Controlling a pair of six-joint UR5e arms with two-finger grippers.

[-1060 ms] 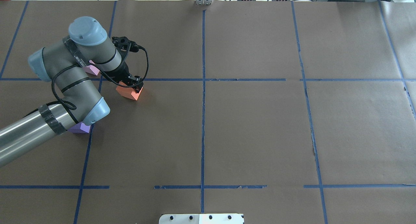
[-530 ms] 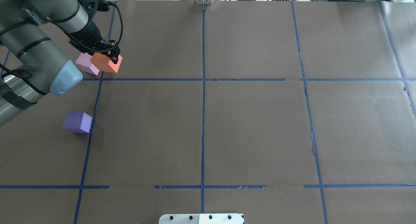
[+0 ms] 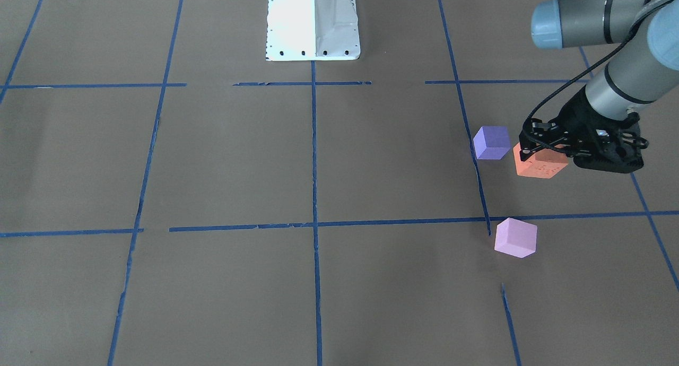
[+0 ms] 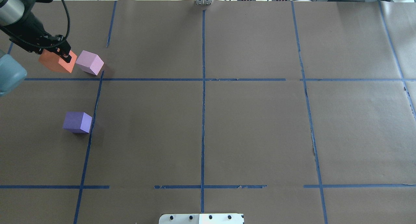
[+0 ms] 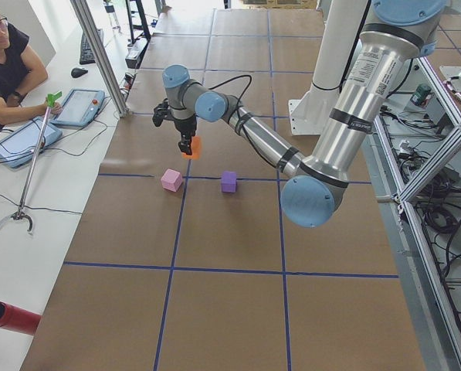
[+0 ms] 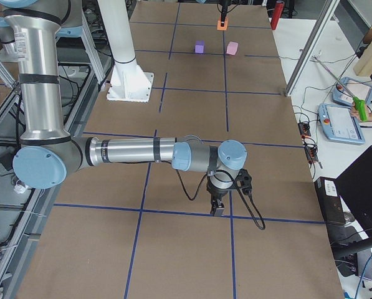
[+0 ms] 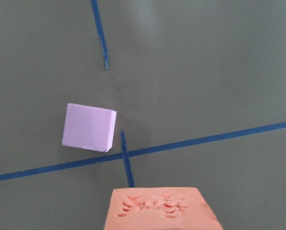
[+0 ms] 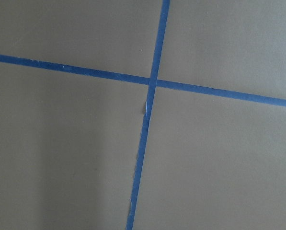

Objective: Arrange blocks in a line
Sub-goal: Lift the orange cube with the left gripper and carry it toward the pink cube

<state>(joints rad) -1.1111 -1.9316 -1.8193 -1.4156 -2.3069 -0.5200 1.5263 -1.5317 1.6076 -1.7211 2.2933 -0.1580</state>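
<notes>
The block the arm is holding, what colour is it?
An orange block, clearest in the front-facing view.

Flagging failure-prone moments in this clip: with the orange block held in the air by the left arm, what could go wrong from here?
1. The left end effector grips the orange block around its middle; it might twist or slip.
2. The pink block lies close by; lowering here could nudge it.
3. The purple block sits well apart, so the line may end up crooked.
</notes>
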